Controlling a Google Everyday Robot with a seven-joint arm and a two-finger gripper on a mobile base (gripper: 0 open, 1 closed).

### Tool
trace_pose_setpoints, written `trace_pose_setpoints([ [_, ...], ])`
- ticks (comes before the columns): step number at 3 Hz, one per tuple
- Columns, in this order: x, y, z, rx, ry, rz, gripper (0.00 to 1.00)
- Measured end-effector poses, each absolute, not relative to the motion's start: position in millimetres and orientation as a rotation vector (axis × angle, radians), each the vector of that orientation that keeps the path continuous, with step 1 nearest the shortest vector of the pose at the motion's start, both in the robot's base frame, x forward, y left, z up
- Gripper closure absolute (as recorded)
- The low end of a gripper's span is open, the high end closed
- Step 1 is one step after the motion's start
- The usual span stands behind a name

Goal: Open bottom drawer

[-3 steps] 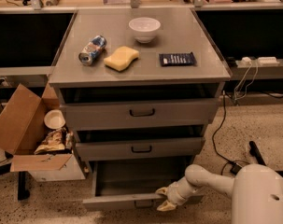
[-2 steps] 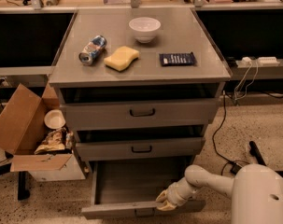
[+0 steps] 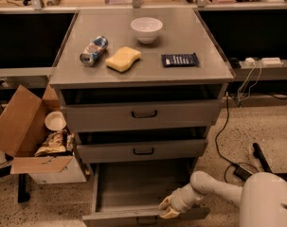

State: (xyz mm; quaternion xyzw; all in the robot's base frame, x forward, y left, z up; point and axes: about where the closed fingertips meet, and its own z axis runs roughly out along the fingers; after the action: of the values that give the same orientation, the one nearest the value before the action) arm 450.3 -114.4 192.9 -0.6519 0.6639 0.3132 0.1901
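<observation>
- The bottom drawer [image 3: 133, 186] stands open well forward of the middle drawer [image 3: 143, 151] and top drawer [image 3: 143, 115]. Its grey interior is bare.
- Its front panel meets the picture's lower edge and is cut off there, with the handle barely visible.
- The gripper [image 3: 169, 210] sits at the panel's top rim, right of centre. We cannot tell whether it is clamped or loose.
- The arm [image 3: 214, 188] reaches in from the robot's body [image 3: 268, 202] at lower right.
- On the left, a cardboard box [image 3: 20, 126] stands just beside the cabinet.
- On the right, cables [image 3: 223, 141] trail across the speckled floor.
</observation>
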Motion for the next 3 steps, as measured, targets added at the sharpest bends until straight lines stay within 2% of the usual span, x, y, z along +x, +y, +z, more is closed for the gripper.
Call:
trace_pose_setpoints([
  [3,450.2,-114.3,192.8,-1.831,1.864,0.881,0.15],
])
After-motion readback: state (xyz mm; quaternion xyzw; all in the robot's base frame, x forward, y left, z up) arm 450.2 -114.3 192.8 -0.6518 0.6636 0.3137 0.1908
